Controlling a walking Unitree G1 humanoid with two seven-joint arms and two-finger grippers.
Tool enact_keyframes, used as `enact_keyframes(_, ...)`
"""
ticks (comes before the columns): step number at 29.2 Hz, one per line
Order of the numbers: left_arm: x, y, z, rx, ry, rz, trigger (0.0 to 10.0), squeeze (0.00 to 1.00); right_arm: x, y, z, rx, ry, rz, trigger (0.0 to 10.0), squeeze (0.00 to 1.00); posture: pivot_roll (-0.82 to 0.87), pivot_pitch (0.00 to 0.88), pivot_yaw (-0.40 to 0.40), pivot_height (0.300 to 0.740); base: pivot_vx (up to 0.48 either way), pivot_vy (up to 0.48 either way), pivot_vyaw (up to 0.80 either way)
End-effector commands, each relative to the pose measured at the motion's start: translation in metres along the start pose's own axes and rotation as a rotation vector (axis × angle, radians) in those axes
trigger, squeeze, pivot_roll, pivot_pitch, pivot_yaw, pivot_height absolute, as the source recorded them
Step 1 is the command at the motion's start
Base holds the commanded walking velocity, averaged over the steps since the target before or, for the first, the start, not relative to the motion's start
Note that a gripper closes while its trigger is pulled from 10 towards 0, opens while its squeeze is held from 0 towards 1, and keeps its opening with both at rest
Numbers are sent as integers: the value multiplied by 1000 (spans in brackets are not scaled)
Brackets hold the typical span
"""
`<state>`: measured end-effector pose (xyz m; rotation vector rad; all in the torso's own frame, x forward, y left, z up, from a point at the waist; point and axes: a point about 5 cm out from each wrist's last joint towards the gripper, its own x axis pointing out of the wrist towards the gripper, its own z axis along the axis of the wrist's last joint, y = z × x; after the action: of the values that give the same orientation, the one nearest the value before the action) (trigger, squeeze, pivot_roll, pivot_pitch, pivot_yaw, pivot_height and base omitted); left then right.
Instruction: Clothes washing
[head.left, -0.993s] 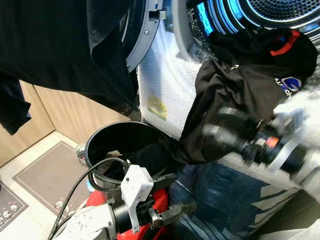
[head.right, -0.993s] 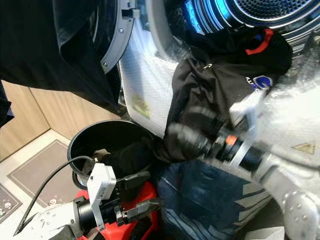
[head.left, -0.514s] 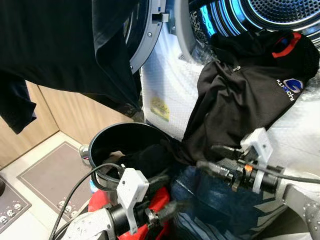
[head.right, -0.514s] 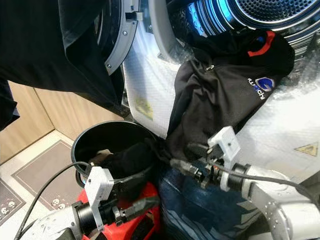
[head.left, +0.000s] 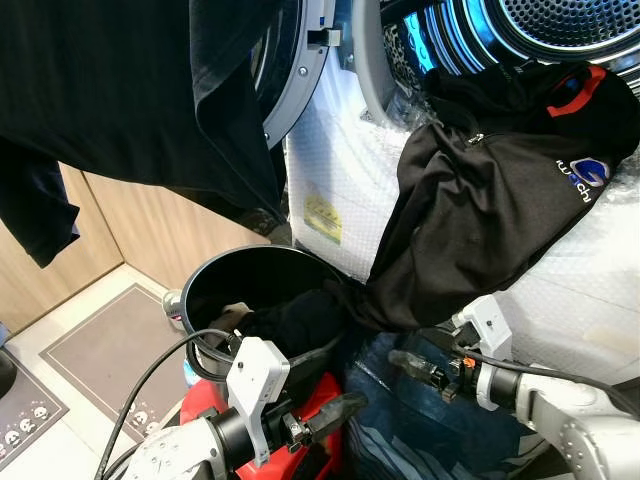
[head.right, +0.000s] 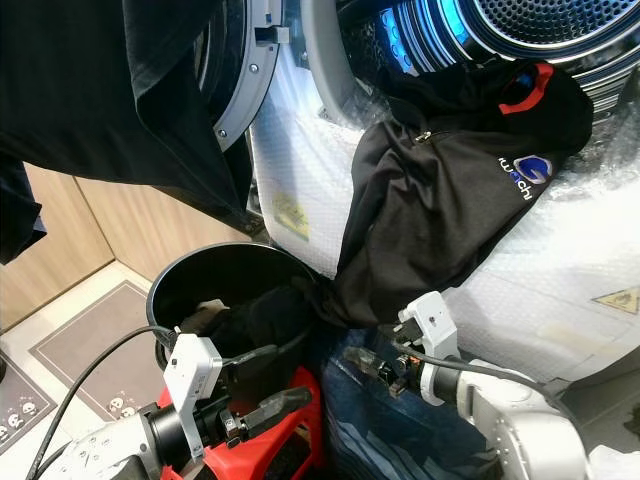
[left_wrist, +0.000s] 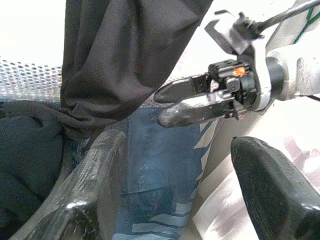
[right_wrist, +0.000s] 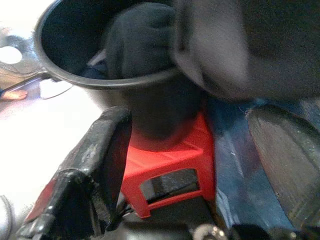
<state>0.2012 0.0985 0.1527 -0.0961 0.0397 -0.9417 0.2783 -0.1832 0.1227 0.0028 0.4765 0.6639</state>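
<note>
Both my jaws empty and apart: right gripper (head.left: 415, 362) low under the black jacket (head.left: 480, 210) draped from the washer drum (head.left: 540, 25) into the black bucket (head.left: 215, 275), probably for re-gripping its hem; left gripper (head.left: 335, 412) beside the red stool (right_wrist: 170, 155).

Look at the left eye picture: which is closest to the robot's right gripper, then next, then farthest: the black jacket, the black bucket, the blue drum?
From the right gripper:
1. Black jacket, hanging just above.
2. Black bucket, to its left.
3. Blue drum, high up behind.
</note>
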Motion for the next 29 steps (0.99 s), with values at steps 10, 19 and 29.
enact_keyframes(10, -1, -1, 0, 12, 9, -7, 10000, 0, 20, -9, 4, 54, -158, -78, 10000, 0, 23, 101, -27, 740, 0, 0, 0)
enact_keyframes(19, -1, -1, 0, 15, 13, -15, 10000, 0, 19, 24, 35, 64, -440, 180, 10000, 0, 30, 91, -26, 740, 0, 0, 0)
enact_keyframes(29, -1, -3, 0, 17, 15, -30, 10000, 0, 18, 34, 58, 114, -622, 278, 10000, 0, 37, 72, -30, 740, 0, 0, 0)
